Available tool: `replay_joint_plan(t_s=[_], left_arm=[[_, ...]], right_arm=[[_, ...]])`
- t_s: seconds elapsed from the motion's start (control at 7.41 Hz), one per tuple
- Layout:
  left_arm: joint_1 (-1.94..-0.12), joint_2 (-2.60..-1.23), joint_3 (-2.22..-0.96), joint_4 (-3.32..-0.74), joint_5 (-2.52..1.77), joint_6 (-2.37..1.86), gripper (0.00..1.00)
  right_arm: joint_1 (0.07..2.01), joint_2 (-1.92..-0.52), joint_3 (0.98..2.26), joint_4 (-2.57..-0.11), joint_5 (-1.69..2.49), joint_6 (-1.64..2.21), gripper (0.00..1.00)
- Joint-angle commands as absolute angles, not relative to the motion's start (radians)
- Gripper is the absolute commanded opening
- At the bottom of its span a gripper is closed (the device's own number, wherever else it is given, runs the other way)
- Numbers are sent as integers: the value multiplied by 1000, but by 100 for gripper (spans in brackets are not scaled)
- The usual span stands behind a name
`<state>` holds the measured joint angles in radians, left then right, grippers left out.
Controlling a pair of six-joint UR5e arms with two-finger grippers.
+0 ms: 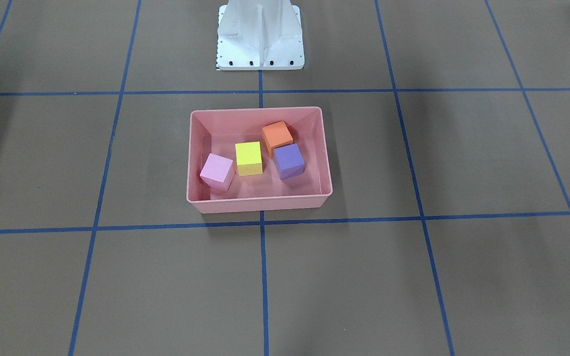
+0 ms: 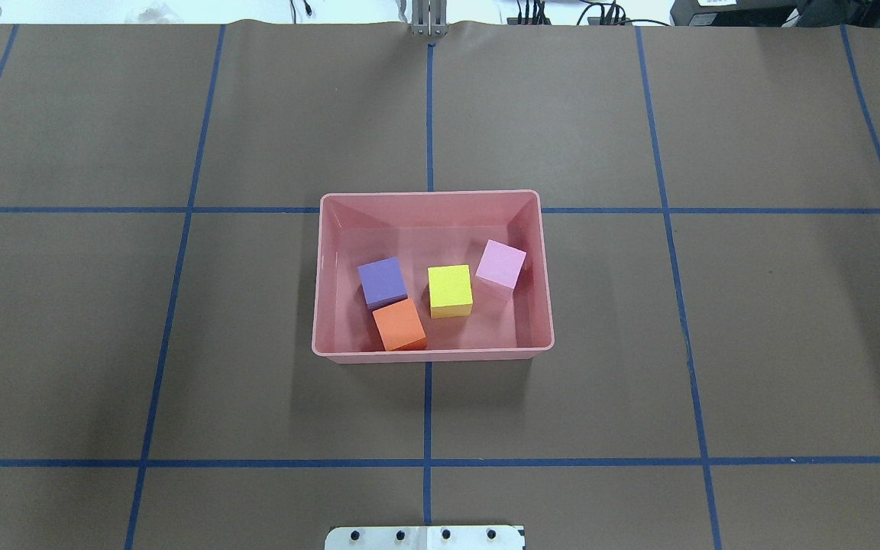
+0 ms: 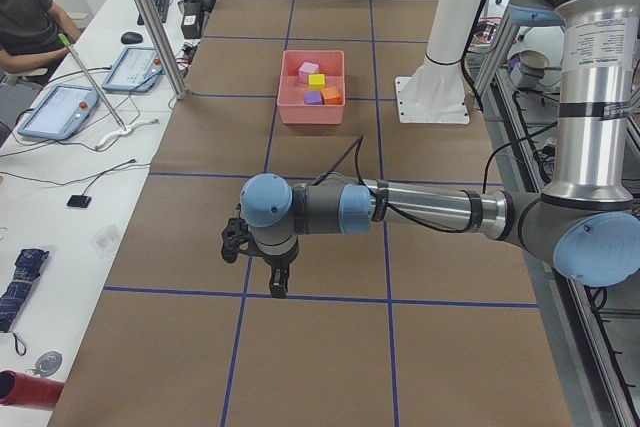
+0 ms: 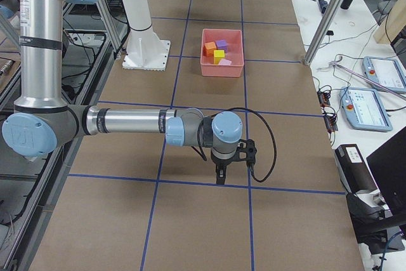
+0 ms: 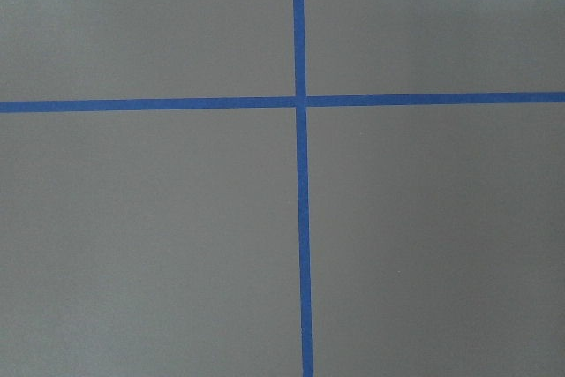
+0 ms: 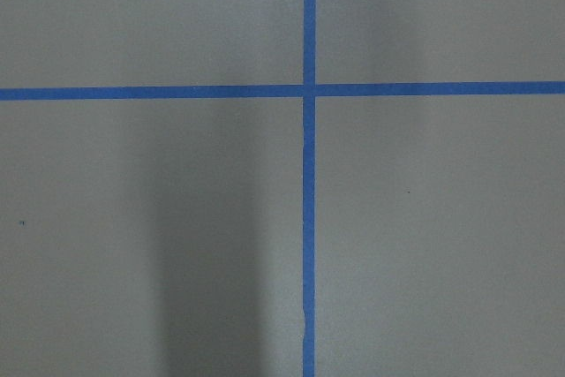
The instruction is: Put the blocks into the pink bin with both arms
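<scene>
Pink bin [image 2: 432, 354], bench centre, holds all four blocks | orange block [image 2: 399, 324] nearest robot edge, touching purple block [image 2: 382, 281] | yellow-green block [image 2: 450, 290] middle | light pink block [image 2: 500, 263] farthest, right side | left gripper [image 3: 277, 282], right gripper [image 4: 220, 176] above opposite bench ends: both empty, open or closed cannot be told

Salmon-pink rectangular plastic bin [image 2: 432, 353] holds all: purple foam cube [image 2: 382, 281] left, orange foam cube [image 2: 399, 324] just beside it, nearer robot; yellow-green foam cube [image 2: 450, 289] centre; light-pink foam cube [image 2: 500, 263] right.

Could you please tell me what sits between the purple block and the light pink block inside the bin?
The yellow-green block lies between the purple block and the light pink block, clearest in the overhead view.
</scene>
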<state>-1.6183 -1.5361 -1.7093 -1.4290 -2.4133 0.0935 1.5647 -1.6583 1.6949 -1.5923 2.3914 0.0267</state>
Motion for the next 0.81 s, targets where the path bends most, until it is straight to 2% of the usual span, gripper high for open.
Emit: replay_joint_plan(t_s=[0.0,0.68], left_arm=[[-1618,-1536,-1713,-1431,-2414,95,100],[-1618,-1537,-1713,-1431,-2413,158,100]], right_arm=[[1565,-1655,1695,-1592,2391,26,100],[1563,-1655,1686,-1594,2388,28,100]])
